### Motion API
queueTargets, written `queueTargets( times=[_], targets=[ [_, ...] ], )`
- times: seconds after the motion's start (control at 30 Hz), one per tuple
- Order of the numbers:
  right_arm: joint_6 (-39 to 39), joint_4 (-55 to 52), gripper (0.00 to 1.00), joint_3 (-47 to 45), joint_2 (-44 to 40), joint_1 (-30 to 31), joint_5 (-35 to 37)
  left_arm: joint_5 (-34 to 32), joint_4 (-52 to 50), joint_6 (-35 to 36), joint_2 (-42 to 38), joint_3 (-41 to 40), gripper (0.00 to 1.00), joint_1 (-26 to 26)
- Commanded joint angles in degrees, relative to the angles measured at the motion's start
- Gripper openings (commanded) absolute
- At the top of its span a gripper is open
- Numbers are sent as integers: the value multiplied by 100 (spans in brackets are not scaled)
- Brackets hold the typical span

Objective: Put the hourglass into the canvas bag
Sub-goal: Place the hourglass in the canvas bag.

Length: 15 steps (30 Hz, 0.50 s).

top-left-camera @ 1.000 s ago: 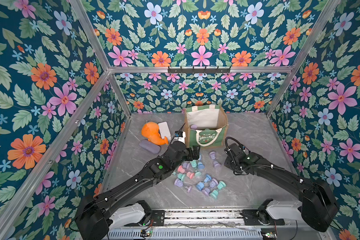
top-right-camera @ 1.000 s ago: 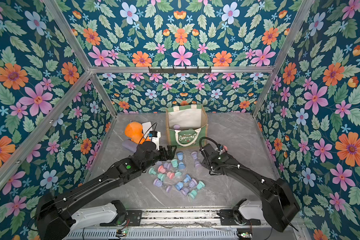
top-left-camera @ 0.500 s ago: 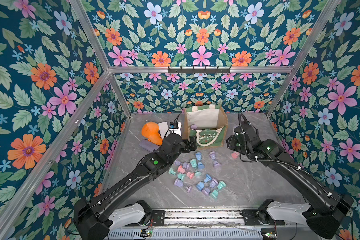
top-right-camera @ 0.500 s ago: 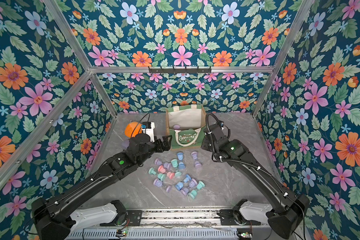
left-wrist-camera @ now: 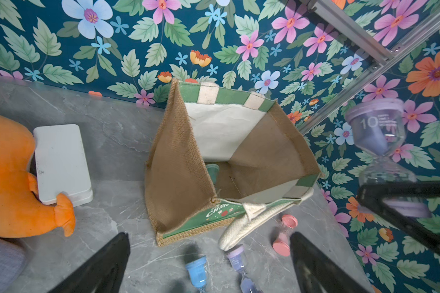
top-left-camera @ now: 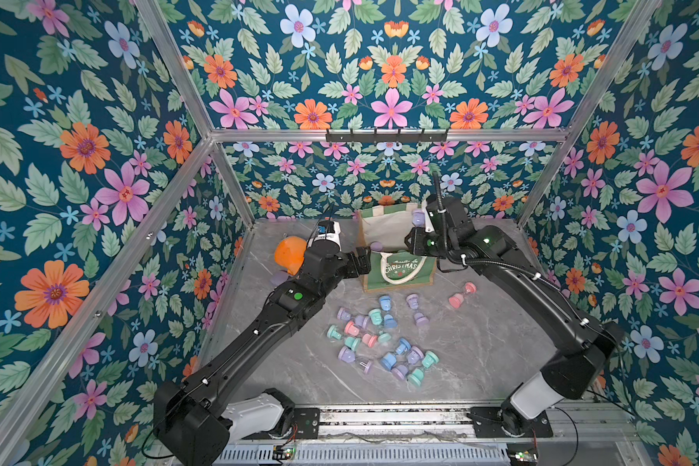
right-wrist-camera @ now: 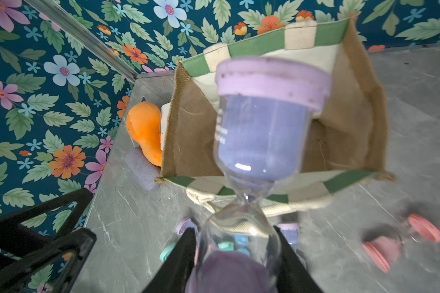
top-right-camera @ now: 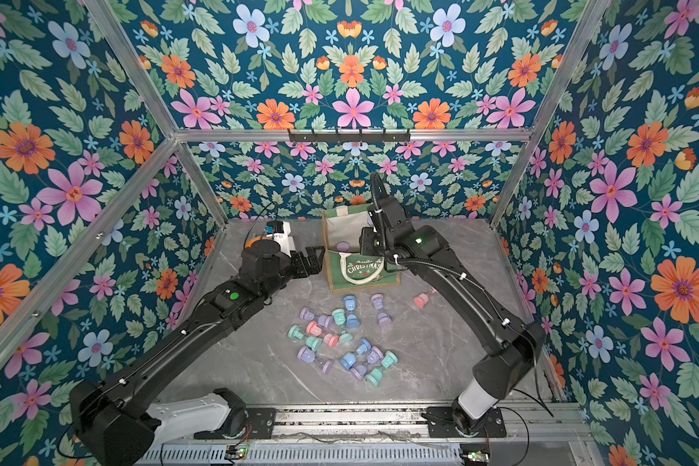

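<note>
The canvas bag (top-left-camera: 398, 267) (top-right-camera: 360, 269) stands open at the back of the table, green front with white print, tan burlap sides (left-wrist-camera: 178, 165) and cream lining. My right gripper (right-wrist-camera: 235, 234) (top-left-camera: 420, 226) is shut on the lower bulb of a purple hourglass (right-wrist-camera: 262, 132) (top-left-camera: 418, 218) (left-wrist-camera: 376, 132), held in the air at the bag's right rim. Another purple hourglass (top-left-camera: 375, 245) and a teal one (left-wrist-camera: 212, 170) lie inside the bag. My left gripper (top-left-camera: 362, 258) (left-wrist-camera: 208, 253) hangs open and holds nothing, close to the bag's left side.
Several loose pastel hourglasses (top-left-camera: 380, 343) lie scattered in front of the bag, and a pink one (top-left-camera: 461, 296) lies alone to the right. An orange plush (top-left-camera: 289, 254), a white box (left-wrist-camera: 61, 162) and a grey cloth roll (right-wrist-camera: 142, 168) sit left of the bag.
My right arm has risen from the table and carried the purple hourglass back to the bag's rim. My left arm has swung up and back toward the bag's left side.
</note>
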Motion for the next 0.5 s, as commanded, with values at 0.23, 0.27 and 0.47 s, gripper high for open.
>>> queueTargets(
  times=[0.23, 0.27, 0.47],
  targets=[
    [-409, -560, 29, 2030, 2135, -210, -689, 660, 417, -46, 498, 145, 100, 406],
    [-473, -641, 29, 2284, 2345, -215, -678, 697, 440, -55, 543, 155, 100, 441],
    [-533, -1096, 29, 3440, 3430, -368, -1109, 840, 542, -71, 739, 190, 100, 557]
  ],
)
